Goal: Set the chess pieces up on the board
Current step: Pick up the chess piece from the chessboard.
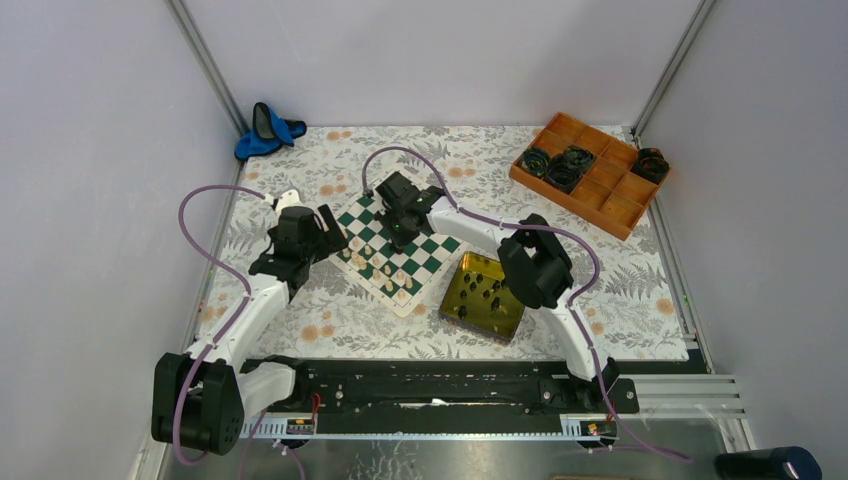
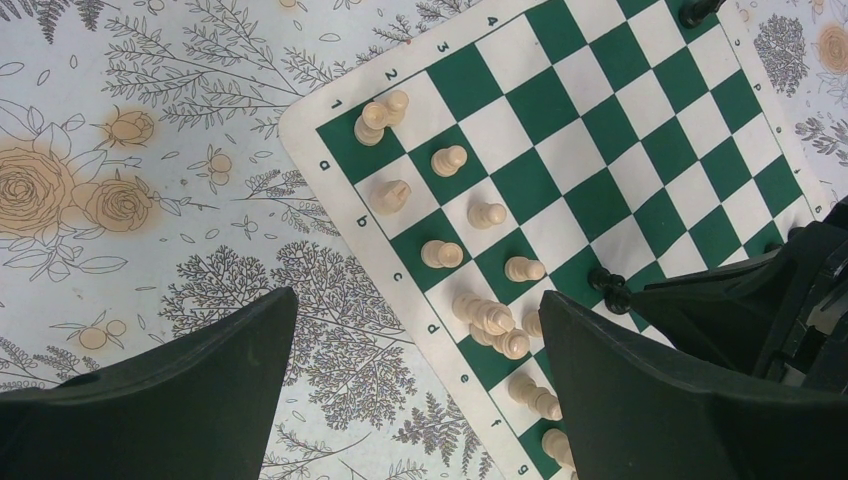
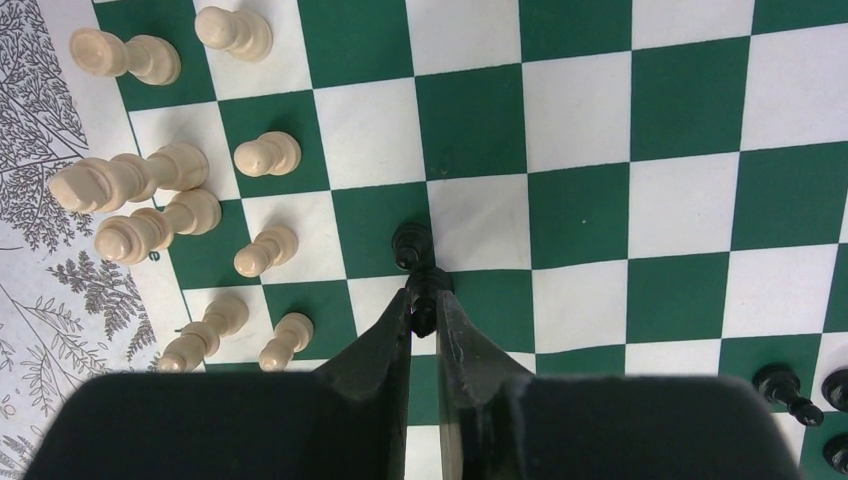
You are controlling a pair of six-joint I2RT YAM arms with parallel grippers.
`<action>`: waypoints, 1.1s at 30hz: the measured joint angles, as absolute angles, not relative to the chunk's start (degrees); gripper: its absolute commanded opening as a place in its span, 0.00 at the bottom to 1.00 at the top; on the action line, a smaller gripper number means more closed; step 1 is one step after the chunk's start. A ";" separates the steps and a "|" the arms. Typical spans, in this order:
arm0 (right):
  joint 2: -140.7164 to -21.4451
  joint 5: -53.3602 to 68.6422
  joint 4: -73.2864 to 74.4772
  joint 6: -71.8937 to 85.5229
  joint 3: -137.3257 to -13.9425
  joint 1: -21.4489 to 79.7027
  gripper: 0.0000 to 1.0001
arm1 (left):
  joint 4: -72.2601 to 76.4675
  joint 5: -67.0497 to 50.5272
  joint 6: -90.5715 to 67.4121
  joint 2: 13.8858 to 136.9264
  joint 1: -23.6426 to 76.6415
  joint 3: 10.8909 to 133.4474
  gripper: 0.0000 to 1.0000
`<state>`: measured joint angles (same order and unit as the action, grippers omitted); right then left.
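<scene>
**Item: chess pieces, miniature set, black and cream.**

**Location.** We record one black piece (image 3: 428,282) between the fingertips of the right pincer (image 3: 425,302), over the middle squares of the board (image 3: 590,130). A second black piece (image 3: 412,243) stands just beyond it at 12 o'clock, close enough to be knocked. Cream pieces (image 3: 150,185) crowd the board's edge at 9 o'clock in the right wrist view, some bunched and touching. A few more black ones (image 3: 785,385) sit at 4 o'clock. Further black stock (image 1: 488,288) lies in the yellow tin tray (image 1: 447,300), at 4 o'clock from the board on the bench (image 1: 330,325).

**Pincers.** The right is clenched on the black piece, its tips almost meeting around the upper part. The left pincer (image 2: 418,300) is released, fingers spread wide and holding nothing, above the cream corner of the board.

**Handling (our judgement).**
- **Character:** we take each piece to be very light, rigid and probably smooth. It is not fragile, but it is tippy on its narrow base and likely to roll once down.
- **Risk:** the rounded profile gives the fingertips little to bear on, so an off-centre squeeze may pivot it or squirt it out.
- **Best hold:** at the neck just under the head, approached from straight above with the piece upright.
- **Set-down:** we would seat the base flat on its square before letting go.
- **Board:** it looks like a thin mat and may shift if a piece is dragged across it.
</scene>
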<state>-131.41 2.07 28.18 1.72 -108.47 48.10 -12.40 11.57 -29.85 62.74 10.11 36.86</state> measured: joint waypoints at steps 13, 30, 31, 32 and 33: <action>-129.16 -0.67 28.40 1.56 -107.07 48.01 0.11 | -12.40 11.35 -29.87 62.72 10.11 36.86 0.99; -127.15 -3.31 28.60 1.63 -107.55 38.94 0.11 | -12.40 11.33 -29.85 62.72 10.11 36.86 0.99; -127.20 -3.57 28.67 1.78 -107.87 38.39 0.11 | -12.40 11.33 -29.87 62.72 10.11 36.86 0.99; -127.24 -3.64 28.73 1.83 -108.27 37.89 0.11 | -12.40 11.33 -29.87 62.72 10.11 36.86 0.99; -127.37 -3.79 28.80 1.85 -108.81 37.41 0.11 | -12.40 11.33 -29.87 62.72 10.11 36.86 0.99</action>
